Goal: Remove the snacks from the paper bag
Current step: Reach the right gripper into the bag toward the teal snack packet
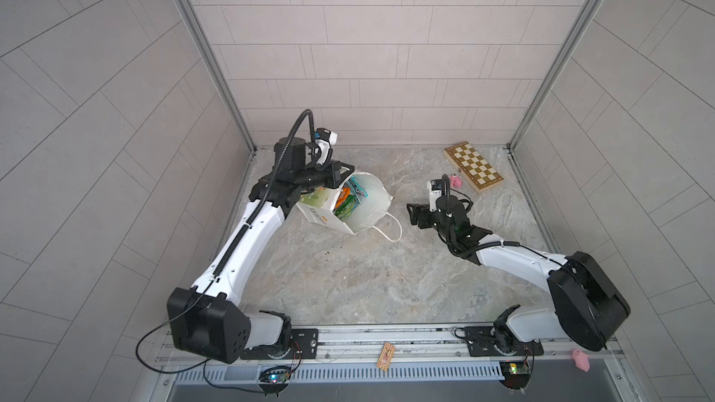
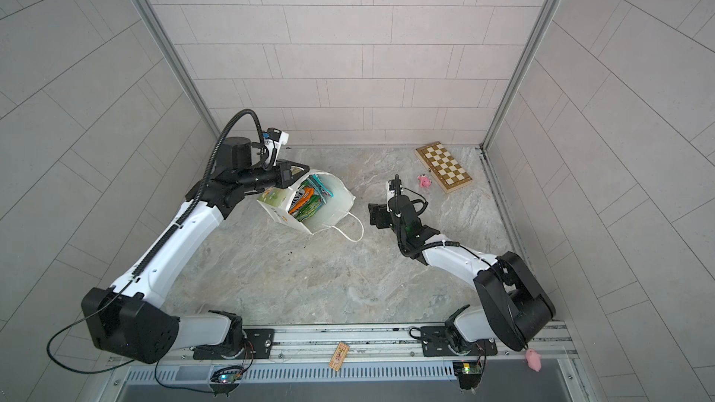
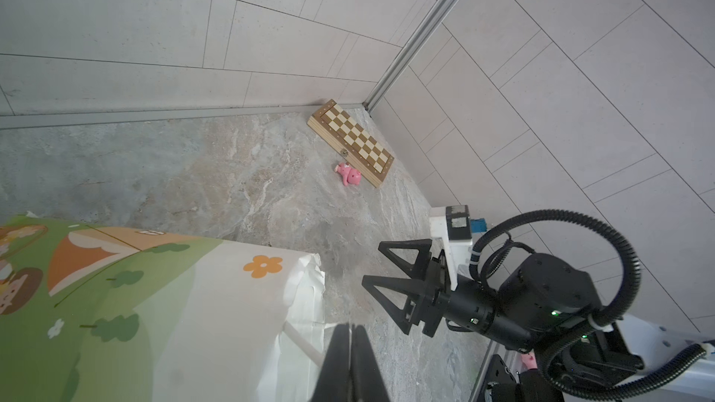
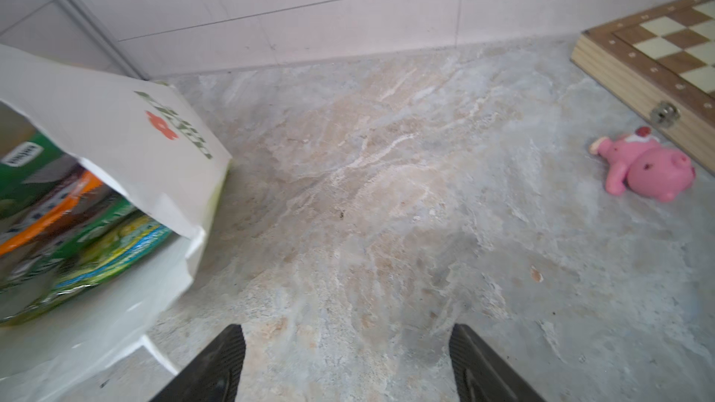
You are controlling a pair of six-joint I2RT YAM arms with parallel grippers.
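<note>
Glossy candy packets (image 1: 348,203) filled the white paper bag (image 1: 373,199) near the bench's (image 1: 367,284) back-left corner; left gripper (image 3: 351,329) pressed together, right gripper (image 4: 347,336) spread apart.

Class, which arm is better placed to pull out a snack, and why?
Right: the right gripper is open and empty, facing the open paper bag, snacks showing; the left gripper is shut at its rim.

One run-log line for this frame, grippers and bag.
stage: pre-grasp | left gripper: shut at paper bag rim | right gripper: open, empty, facing bag mouth | snacks: inside bag, none out
</note>
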